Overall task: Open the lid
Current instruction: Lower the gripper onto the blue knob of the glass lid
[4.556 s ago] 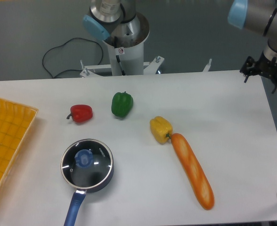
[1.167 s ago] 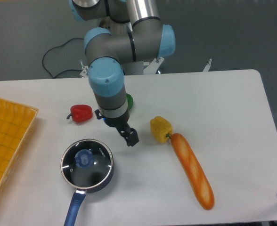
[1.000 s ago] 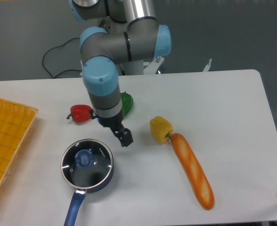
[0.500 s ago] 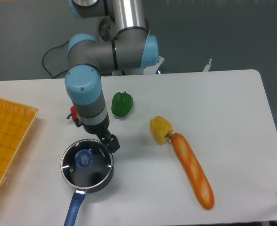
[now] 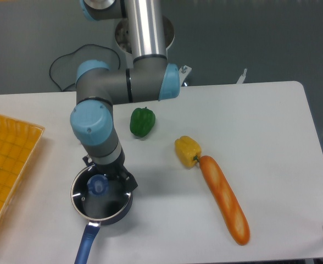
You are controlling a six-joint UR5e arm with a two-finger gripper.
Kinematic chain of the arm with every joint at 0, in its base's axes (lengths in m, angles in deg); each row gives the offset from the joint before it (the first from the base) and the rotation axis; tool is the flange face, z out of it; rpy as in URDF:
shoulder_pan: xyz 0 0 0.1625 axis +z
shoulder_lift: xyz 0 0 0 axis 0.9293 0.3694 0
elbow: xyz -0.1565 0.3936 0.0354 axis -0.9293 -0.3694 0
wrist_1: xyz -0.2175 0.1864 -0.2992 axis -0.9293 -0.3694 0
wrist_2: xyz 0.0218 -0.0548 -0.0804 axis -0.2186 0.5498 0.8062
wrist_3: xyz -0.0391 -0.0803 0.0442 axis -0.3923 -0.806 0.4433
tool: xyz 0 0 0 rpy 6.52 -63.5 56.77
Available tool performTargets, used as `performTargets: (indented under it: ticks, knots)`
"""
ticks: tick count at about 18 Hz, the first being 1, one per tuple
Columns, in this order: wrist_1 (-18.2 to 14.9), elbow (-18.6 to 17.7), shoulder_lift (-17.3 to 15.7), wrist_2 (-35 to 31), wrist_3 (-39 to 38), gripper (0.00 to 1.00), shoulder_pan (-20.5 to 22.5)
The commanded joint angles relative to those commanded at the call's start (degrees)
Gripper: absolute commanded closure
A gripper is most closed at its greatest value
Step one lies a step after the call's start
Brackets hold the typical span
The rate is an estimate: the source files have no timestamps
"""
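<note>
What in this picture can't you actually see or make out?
- The lid: its far edge is hidden behind the wrist; whether it is touched is unclear.
- The yellow tray: cut off by the left edge.
- The saucepan handle: cut off by the bottom edge.

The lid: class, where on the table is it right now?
The lid sits closed on the dark blue saucepan at the table's front-left, between the yellow tray and the yellow pepper, with the tool directly above it.
</note>
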Motion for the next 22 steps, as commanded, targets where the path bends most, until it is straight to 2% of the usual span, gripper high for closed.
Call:
performTargets:
  ticks: [10, 22]
  knots:
    - [-0.35, -0.34, -1.23, 0.53, -0.70, 0.00, -4.04]
    - [-0.53, 0.01, -0.35, 0.53, 0.35, 0.00, -3.35]
